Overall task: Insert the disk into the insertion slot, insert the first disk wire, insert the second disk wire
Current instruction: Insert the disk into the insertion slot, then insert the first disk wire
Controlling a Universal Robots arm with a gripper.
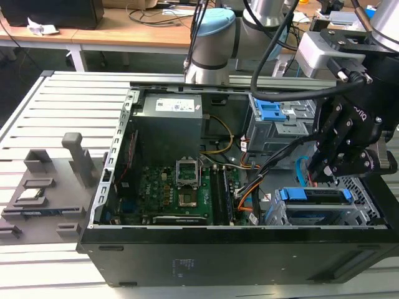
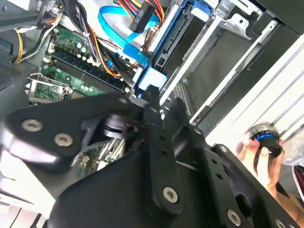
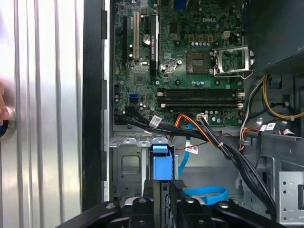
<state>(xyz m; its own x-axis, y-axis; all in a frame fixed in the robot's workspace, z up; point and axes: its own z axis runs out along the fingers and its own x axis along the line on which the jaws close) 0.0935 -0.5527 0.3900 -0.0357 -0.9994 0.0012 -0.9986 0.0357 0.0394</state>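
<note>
The black claw (image 3: 161, 198) is near the silver disk in its blue plastic frame (image 3: 161, 164). The disk sits in the low grey metal slot (image 1: 366, 205).

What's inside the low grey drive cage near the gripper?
The blue-framed disk shows inside the insertion slot. The gripper covers part of it, so how far it is seated is hidden.

The disk (image 1: 315, 195), blue carrier edge uppermost, sits in the low grey perforated insertion slot (image 1: 288, 215) at the exterior view's near right.
</note>
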